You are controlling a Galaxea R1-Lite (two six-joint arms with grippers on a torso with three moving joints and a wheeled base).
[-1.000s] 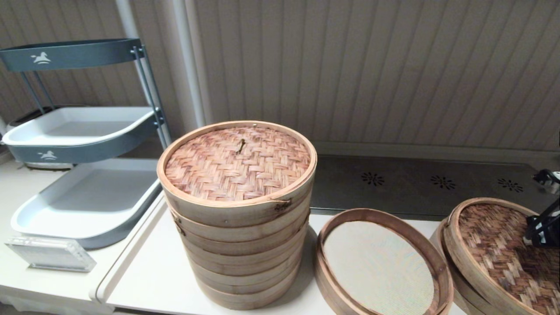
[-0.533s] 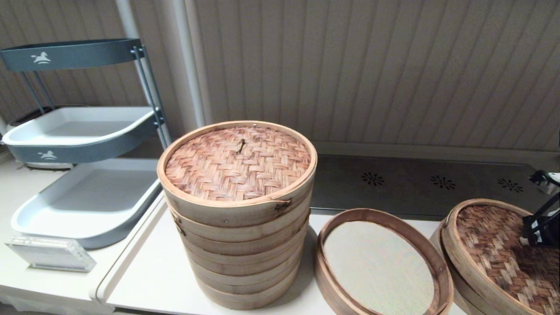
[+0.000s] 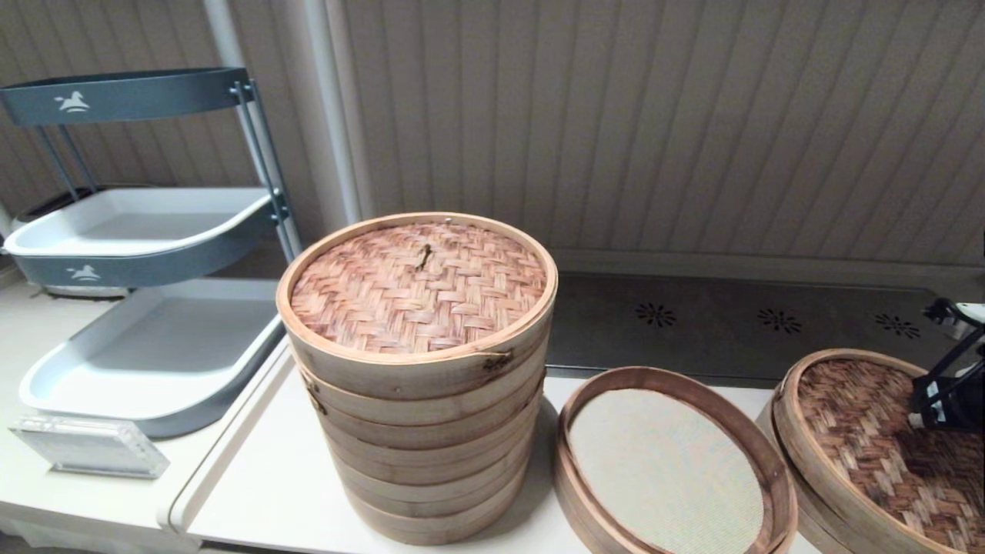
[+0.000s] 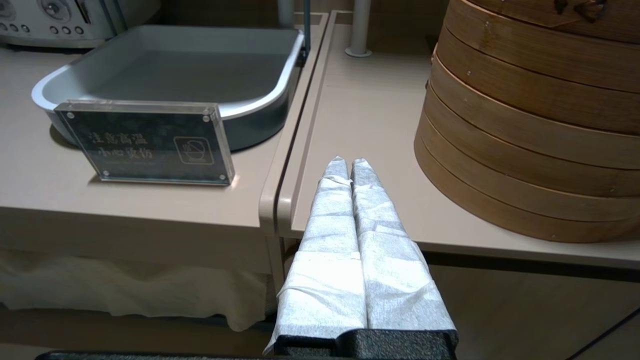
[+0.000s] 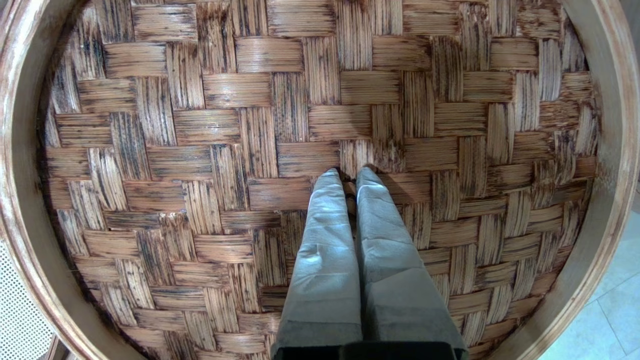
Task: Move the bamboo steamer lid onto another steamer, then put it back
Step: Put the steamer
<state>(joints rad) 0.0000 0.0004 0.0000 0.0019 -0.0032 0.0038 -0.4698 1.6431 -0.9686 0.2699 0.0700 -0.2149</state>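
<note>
The bamboo steamer lid (image 3: 862,431), dark-brown herringbone weave inside a pale rim, hangs tilted at the table's right end. It fills the right wrist view (image 5: 225,150). My right gripper (image 3: 917,421) (image 5: 348,175) is shut on the lid's small centre loop (image 5: 350,192). Beneath the lid, the edge of a low steamer (image 3: 767,431) shows. The other steamer (image 3: 669,375), with a dark reddish rim and a flat cream liner, sits just left of the lid, uncovered. My left gripper (image 4: 349,162) is shut on nothing, parked low at the table's front edge, left of the tall stack.
A tall pale stack of steamers (image 3: 419,408) with a reddish-tan woven lid (image 3: 419,281) stands left of centre. A grey tiered tray rack (image 3: 146,338) and an acrylic sign (image 3: 88,446) are at the far left. A dark perforated metal strip (image 3: 769,319) runs along the wall.
My right gripper and the lid in it have shifted slightly left, toward the cream-lined steamer. The left arm has not moved.
</note>
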